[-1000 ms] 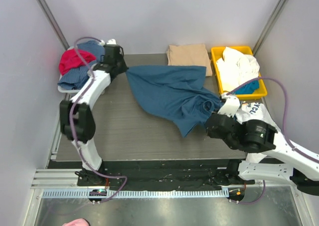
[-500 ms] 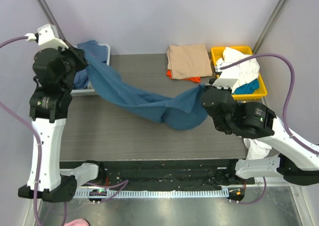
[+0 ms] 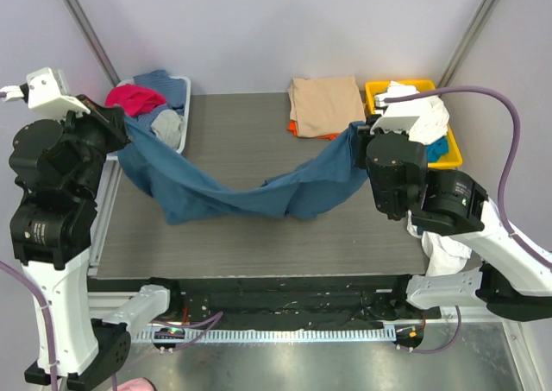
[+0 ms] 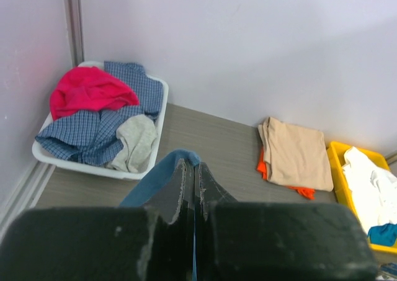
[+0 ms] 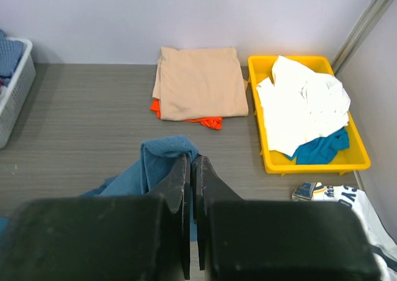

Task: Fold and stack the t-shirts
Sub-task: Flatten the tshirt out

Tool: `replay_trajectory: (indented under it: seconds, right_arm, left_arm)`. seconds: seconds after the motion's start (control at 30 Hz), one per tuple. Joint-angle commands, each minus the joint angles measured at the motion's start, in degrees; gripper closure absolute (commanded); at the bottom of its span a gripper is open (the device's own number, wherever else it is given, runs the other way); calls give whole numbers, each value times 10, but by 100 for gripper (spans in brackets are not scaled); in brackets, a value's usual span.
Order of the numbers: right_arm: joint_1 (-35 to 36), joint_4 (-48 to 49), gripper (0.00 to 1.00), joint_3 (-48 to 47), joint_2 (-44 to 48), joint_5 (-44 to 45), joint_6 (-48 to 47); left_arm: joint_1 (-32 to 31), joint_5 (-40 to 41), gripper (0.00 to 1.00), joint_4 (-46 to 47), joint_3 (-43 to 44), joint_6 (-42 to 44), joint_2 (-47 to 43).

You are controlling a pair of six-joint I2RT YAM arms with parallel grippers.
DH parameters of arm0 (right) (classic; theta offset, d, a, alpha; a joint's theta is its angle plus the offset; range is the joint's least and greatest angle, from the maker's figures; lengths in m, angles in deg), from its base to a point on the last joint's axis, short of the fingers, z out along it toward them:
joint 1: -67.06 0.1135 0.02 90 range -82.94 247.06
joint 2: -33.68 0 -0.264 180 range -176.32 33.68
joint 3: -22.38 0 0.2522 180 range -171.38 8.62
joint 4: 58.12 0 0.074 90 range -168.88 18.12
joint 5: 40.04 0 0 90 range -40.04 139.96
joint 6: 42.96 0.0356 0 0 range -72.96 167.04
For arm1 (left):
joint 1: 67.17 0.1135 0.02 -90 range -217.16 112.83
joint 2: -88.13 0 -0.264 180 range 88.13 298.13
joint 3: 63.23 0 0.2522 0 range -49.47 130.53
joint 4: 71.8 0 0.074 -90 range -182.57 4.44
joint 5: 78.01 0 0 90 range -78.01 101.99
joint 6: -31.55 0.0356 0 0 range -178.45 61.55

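Observation:
The large teal-blue t-shirt [image 3: 250,192] hangs stretched in the air between my two grippers and sags onto the table in the middle. My left gripper [image 3: 121,125] is shut on its left corner, raised at the left edge; the cloth shows at the fingertips in the left wrist view [image 4: 180,160]. My right gripper [image 3: 358,136] is shut on its right corner, raised at the right; the cloth [image 5: 164,154] bunches over the fingertips. The tan-beige t-shirt [image 3: 325,104] lies folded at the back, on top of the folded orange t-shirt [image 3: 297,130], of which only an edge shows.
A white basket [image 3: 177,123] of red, blue-checked and grey clothes stands at the back left. A yellow tray [image 3: 414,123] with white and teal cloth stands at the back right. A white printed cloth [image 3: 444,249] lies on the table at its right edge.
Both grippers lifted the teal-blue t-shirt off the table and pulled its corners apart. The left arm rose and swung left and nearer; the right gripper rose and moved toward the back right.

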Motion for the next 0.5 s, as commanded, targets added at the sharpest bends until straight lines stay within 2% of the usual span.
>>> replay_trajectory:
  seconds: [0.0,0.07,0.17,0.2,0.27,0.3,0.47]
  right_arm:
    - [-12,21,99,37,13,-11,2]
    - [-27,22,99,38,14,-11,0]
    - [-114,52,99,20,0,-88,-38]
    - [-170,65,99,18,-5,-146,-48]
    - [-232,98,99,2,-43,-199,-78]
    - [-290,102,99,-9,-65,-246,-83]
    - [-388,117,99,-152,-183,-355,-65]
  left_arm:
    - [3,-19,100,13,-49,1,6]
    - [3,-21,100,29,-53,3,18]
    - [3,-25,100,43,-22,14,46]
    - [3,-27,100,48,-12,16,68]
    - [3,-33,100,52,18,21,94]
    - [3,-34,100,56,27,27,120]
    - [4,-44,100,55,148,40,210]
